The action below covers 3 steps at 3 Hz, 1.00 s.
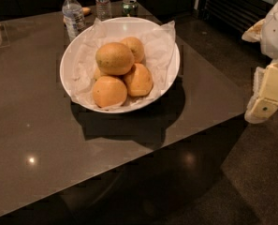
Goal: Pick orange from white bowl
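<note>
At far right hangs the gripper [266,97] — orange [114,58] tops the white bowl [129,23]

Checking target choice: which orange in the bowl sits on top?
The biggest, duller orange, stacked above the smaller brighter ones in the white bowl. End effector hangs right of the table.

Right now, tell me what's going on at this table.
The robot's claw hangs at the right edge of the view, past the table's edge and well apart from the white bowl. The orange, the biggest one, sits untouched on top of the smaller oranges in the paper-lined bowl. Two water bottles and a can stand behind it.
</note>
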### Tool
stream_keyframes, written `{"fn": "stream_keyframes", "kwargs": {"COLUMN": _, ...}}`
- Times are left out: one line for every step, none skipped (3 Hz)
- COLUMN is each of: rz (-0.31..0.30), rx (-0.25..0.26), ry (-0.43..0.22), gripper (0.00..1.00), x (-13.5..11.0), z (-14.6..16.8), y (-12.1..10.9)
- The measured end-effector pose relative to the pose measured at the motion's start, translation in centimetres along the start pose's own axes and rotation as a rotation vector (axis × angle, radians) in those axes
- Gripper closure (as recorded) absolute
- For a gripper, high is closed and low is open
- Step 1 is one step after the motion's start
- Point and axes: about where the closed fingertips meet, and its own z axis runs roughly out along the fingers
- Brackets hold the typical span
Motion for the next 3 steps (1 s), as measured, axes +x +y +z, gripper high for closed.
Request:
{"fn": "stream_keyframes", "kwargs": {"rz": 0.0, "rx": 0.0, "ry": 0.0, "gripper": 0.0, "x": 0.0, "z": 0.0, "y": 0.0}}
{"fn": "stream_keyframes", "kwargs": {"rz": -0.019, "rx": -0.016, "ry": -0.034, "gripper": 0.0, "x": -1.4, "z": 0.4, "y": -1.7}}
{"fn": "stream_keyframes", "kwargs": {"rz": -0.046, "rx": -0.028, "ry": -0.089, "gripper": 0.0, "x": -3.6, "z": 1.1, "y": -4.3}}
